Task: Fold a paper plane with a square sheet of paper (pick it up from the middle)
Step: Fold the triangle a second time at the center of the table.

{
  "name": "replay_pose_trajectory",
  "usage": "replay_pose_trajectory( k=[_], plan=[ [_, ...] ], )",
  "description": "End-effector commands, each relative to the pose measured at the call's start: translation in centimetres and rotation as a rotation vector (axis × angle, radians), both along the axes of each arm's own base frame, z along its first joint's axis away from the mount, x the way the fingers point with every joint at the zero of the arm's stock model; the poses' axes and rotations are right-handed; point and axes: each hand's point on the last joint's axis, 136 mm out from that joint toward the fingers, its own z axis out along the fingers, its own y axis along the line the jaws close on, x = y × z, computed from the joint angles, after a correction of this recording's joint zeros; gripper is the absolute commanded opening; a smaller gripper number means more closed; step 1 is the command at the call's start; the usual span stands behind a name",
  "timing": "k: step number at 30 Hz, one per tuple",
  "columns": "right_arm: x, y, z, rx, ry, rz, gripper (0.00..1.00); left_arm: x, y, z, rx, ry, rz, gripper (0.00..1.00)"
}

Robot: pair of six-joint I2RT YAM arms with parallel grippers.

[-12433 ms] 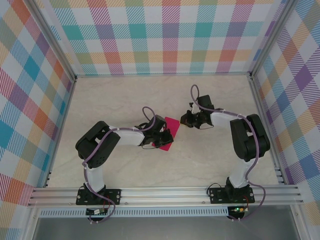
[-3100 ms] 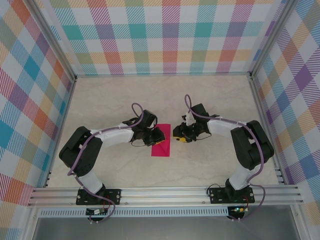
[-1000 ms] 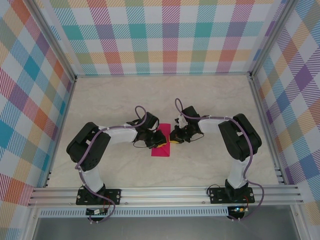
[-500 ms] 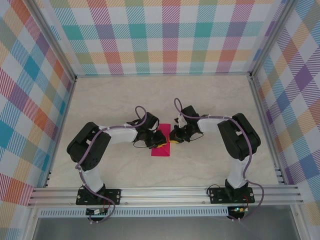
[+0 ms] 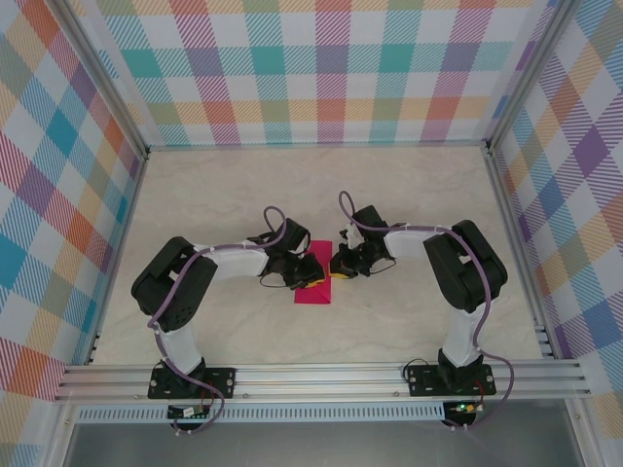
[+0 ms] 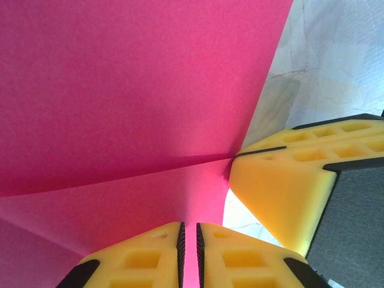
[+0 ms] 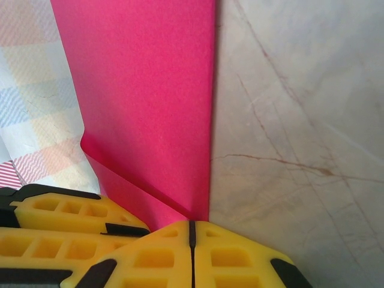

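The square sheet of paper [image 5: 314,292] is magenta-pink and lies folded into a narrow upright rectangle in the middle of the table. My left gripper [image 5: 311,271] sits over its middle from the left. In the left wrist view the left gripper [image 6: 188,227] is slightly open at a raised flap of the paper [image 6: 120,90], with pink showing in the thin slit between its pads. My right gripper [image 5: 337,265] is shut, pads touching. In the right wrist view the right gripper [image 7: 192,223] has its tip at the paper's [image 7: 150,90] right edge, where a crease starts. No dart shape shows.
The table [image 5: 409,195] is beige marble-patterned, with checked walls on three sides and a metal rail [image 5: 321,375] along the near edge. The two grippers almost touch: the right gripper's fingers [image 6: 282,186] show in the left wrist view and the left gripper's fingers [image 7: 60,219] in the right wrist view.
Nothing has visibly moved over the last second. Before that, the right gripper came left to the paper's edge, and the sheet, once slanted, now lies straight.
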Motion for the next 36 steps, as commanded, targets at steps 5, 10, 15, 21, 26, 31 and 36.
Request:
replay_pose_trajectory(
  k=[5,10,15,21,26,31,36],
  plan=[
    [0.3,-0.2,-0.3,-0.029,-0.008,0.001,0.06,-0.3,-0.5,-0.3,-0.003,0.019,-0.022,0.16],
    [0.4,-0.2,-0.3,-0.035,-0.008,-0.001,0.06,-0.3,-0.4,-0.5,0.002,0.022,-0.023,0.15],
    [0.4,-0.2,-0.1,-0.034,-0.006,-0.004,0.08,-0.5,-0.3,-0.8,0.013,0.030,-0.022,0.15],
    [1.0,-0.3,2.1,-0.031,-0.054,-0.024,0.15,-0.6,0.1,-1.1,0.036,0.042,-0.013,0.14],
    [0.9,-0.4,3.2,-0.020,-0.078,-0.019,0.18,-0.5,0.3,-1.0,0.043,0.040,-0.009,0.13],
    [0.2,0.3,2.8,0.023,-0.041,0.010,0.13,-0.6,0.3,-1.1,0.047,0.043,-0.009,0.13],
    [-0.1,1.2,2.6,0.049,-0.023,0.038,0.12,-0.7,0.4,-1.3,0.050,0.047,-0.006,0.13]
  ],
)
